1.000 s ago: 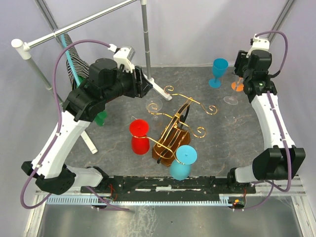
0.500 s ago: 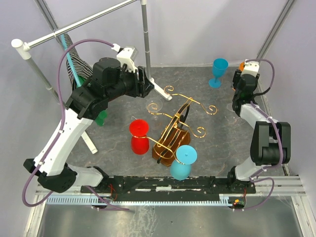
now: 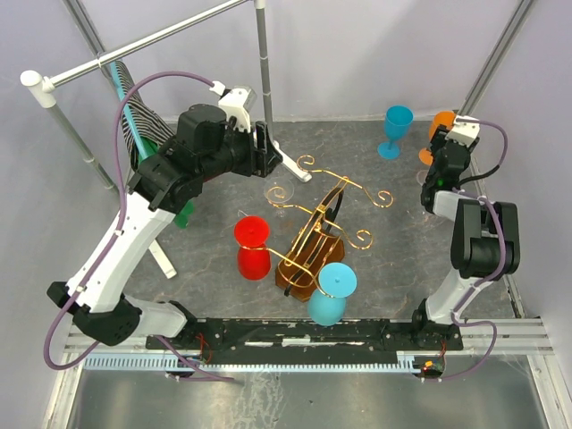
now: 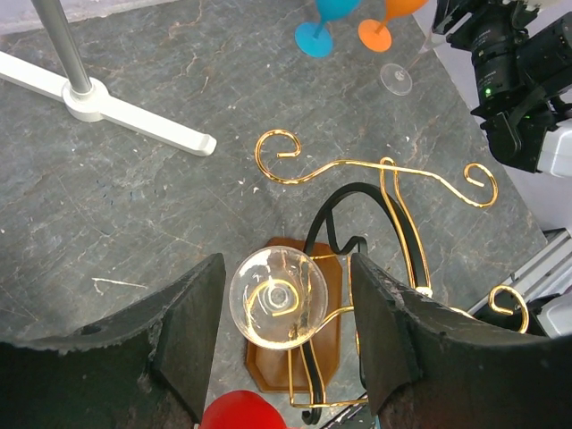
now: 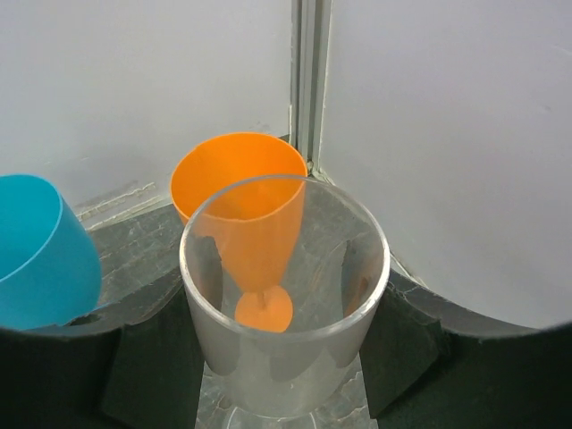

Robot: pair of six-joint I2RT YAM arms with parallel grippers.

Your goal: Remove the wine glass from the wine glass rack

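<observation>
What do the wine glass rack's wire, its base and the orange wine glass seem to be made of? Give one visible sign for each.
Wine glass rack wire: metal with a shiny gold finish, thin bent scrolls that catch the light.
Base: probably wood, brown and glossy.
Orange wine glass: likely plastic, with a solid, even colour and a dull sheen.

Illumination is bright, even and diffuse, with no single source in view. Shadows on the grey table [image 3: 402, 234] are faint. The top view is sharp throughout. In the left wrist view, the left fingers [image 4: 188, 340] are dark and soft against crisp stone. In the right wrist view, the clear wine glass [image 5: 286, 366] carries mild reflections and the right fingers [image 5: 143, 366] are blurred.
</observation>
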